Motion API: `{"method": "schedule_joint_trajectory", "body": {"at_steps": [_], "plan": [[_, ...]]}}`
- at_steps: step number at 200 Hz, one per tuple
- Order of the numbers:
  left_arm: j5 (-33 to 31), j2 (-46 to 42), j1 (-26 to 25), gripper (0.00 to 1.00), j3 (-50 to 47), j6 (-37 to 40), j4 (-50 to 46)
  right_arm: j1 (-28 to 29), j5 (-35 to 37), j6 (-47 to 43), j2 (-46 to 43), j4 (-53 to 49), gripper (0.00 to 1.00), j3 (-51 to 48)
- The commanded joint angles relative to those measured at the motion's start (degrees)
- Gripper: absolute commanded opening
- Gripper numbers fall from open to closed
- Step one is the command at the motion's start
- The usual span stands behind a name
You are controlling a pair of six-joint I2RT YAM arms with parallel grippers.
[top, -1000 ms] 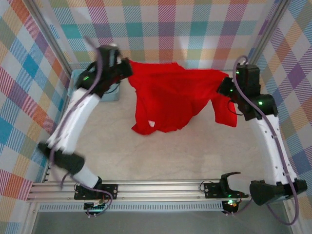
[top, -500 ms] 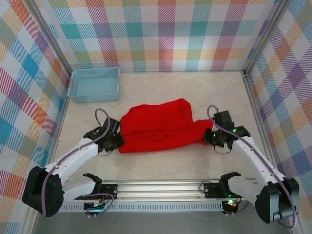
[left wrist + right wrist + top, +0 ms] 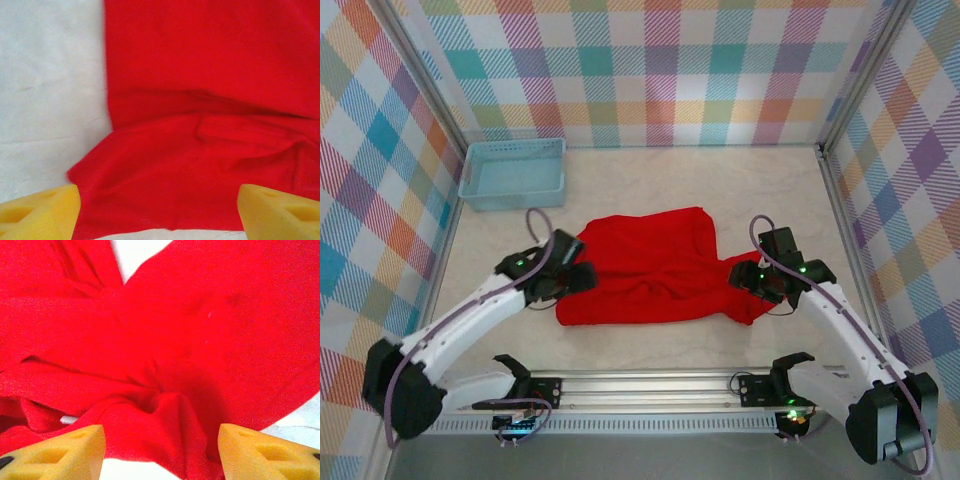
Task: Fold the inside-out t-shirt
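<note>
- The left claw [image 3: 582, 278] is released. In its wrist view the two yellow pads [image 3: 40, 207] stand wide apart and pinch nothing, and the red cloth lies flat below them.
- The right claw [image 3: 738, 275] is also released. Its pads [image 3: 65, 445] are apart. A raised ridge of cloth sits between them, but as far as I can tell it is not squeezed.
- The shirt [image 3: 650, 265] lies in the middle of the worktop [image 3: 650, 180] as a wide, rough band. The left claw is at its 9 o'clock edge and the right claw at its 3 o'clock edge.
- The band is not neat. Creases run across its middle, and beside the right claw a corner sticks out toward 5 o'clock.
- The basket [image 3: 510, 202] stands at 10 o'clock from the shirt, well apart from it, and plays no part now.
- I judge the step in hand is to let go of the cloth and leave it as it lies.
- To do this well, both claws should rise straight up before they move sideways, so that the soft pads do not drag the edges.
- The right side needs more care, because the hump between the pads could catch on a pad and pull the layers open.
- For the next fold, I think it is better to flatten that hump and the 5 o'clock corner first. Then each claw should grip all layers together at an edge, so no loose layer slips out.
</note>
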Motion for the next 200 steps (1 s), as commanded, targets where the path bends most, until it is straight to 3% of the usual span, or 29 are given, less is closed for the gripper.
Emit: {"method": "schedule_joint_trajectory", "body": {"at_steps": [1,61,104,130,170,200], "plan": [[-8.25,8.32,-4.41,0.84,5.86,0.39,-3.74,0.06,3.94,0.87,-0.04,-2.57,0.62,0.87],[-5.83,23.62,-6.41,0.74,8.44,3.73,2.3,-0.23,9.03,3.24,2.33,-2.83,0.63,-0.47],[-4.97,28.8,-6.4,0.58,7.36,4.83,6.65,-2.59,7.9,4.44,5.04,-0.9,0.64,-2.4],[-4.97,29.56,-6.15,0.46,5.58,4.92,8.9,-4.66,4.51,4.84,6.65,1.03,0.63,-3.49],[-6.12,27.55,-5.98,0.18,3.18,4.48,10.44,-4.23,-1.9,6.01,6.34,1.87,0.62,-4.74],[-9.94,18.65,-5.94,0.04,-1.57,2.91,11.49,-2.43,1.82,8.75,5.75,-0.27,0.62,-6.49]]}}
